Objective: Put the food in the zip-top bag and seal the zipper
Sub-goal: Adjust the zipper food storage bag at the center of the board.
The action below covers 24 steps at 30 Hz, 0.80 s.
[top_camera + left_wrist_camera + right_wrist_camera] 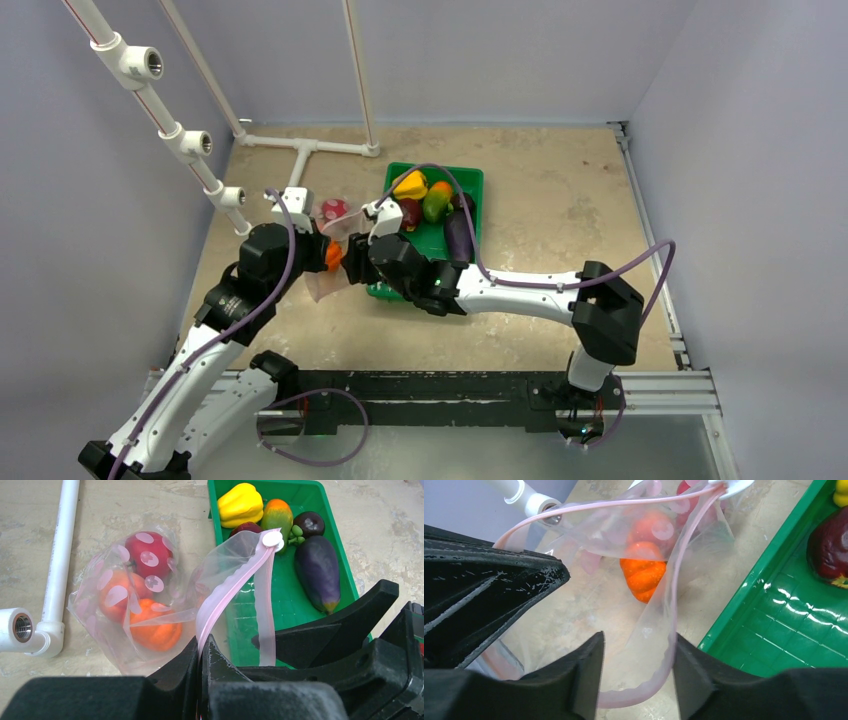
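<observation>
Zip-top bag (125,610) sits on the table just left of the green tray (280,625), mouth edge on the tray side. I read that as deliberate: short carry from tray to mouth.

Inside the bag: red tomato (147,552), peach (112,592), small pumpkin, bunched at the closed end.

Zipper (235,580) is unsealed. The two pink lips gape apart, and the white slider (272,539) is parked at the far end, over the tray's corner.

Left gripper (202,655) is pressed together on the near end of one lip and holds it off the table. That tension is what props the floppy mouth open as a loop.

Right gripper (638,647) straddles the other lip. Its jaws are apart with the strip in the gap, close to one finger, and I see no pinch yet. My guess is it's going for the second lip so both arms can stretch the mouth wide.

In the tray: yellow pepper (241,504), green-orange mango (276,517), dark red piece (247,528), purple eggplant (317,572), plus a small dark round piece (308,523). So I'd say loading is under half done and sealing hasn't begun.

Risk: the film is thin. If the right jaws land on film below the strip, I'd expect slip and a collapsed mouth. The eggplant is the bulkiest piece and needs the widest opening.

White pipe (60,555) runs beside the bag's far side, apart from it.
</observation>
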### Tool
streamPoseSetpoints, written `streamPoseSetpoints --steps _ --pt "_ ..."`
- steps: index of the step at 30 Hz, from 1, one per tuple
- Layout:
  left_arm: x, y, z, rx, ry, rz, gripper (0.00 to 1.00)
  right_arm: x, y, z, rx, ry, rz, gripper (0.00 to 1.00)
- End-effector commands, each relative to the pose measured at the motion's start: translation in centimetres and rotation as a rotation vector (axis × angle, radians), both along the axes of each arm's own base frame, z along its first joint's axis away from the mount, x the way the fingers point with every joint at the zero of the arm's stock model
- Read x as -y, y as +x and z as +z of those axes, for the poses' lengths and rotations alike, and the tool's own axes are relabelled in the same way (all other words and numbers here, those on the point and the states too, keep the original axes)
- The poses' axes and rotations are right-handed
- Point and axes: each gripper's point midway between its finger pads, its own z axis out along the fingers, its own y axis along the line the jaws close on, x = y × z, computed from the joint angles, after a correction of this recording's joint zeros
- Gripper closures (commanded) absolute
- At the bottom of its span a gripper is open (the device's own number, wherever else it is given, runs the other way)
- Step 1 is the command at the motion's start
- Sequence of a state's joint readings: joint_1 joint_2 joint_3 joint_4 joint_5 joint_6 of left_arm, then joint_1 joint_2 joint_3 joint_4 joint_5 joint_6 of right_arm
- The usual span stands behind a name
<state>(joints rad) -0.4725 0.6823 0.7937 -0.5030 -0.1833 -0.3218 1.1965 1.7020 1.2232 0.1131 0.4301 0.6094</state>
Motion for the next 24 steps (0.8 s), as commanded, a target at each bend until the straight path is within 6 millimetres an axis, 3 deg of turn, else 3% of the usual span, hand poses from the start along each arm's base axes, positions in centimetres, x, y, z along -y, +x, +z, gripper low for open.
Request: streamPoseSetpoints --steps 1,8,16,24 --pt "0.3 0.0 0.8 0.028 -0.024 -0.009 1.00 0.5 0.7 0.9 -0.013 0.042 -0.042 0.56" --pt "0.0 -0.1 1.2 0.041 -0.029 0.006 1.00 0.7 0.7 1.3 -0.020 0.051 -0.037 1.00" --pt "-1.0 -0.9 2.5 0.061 -0.051 0.048 1.00 2.1 1.0 5.3 0.042 0.093 -0.055 1.00" --pt "-2.2 -2.4 5.9 0.048 -0.045 0.074 1.00 3.9 2.6 10.4 0.132 0.135 -0.078 1.00"
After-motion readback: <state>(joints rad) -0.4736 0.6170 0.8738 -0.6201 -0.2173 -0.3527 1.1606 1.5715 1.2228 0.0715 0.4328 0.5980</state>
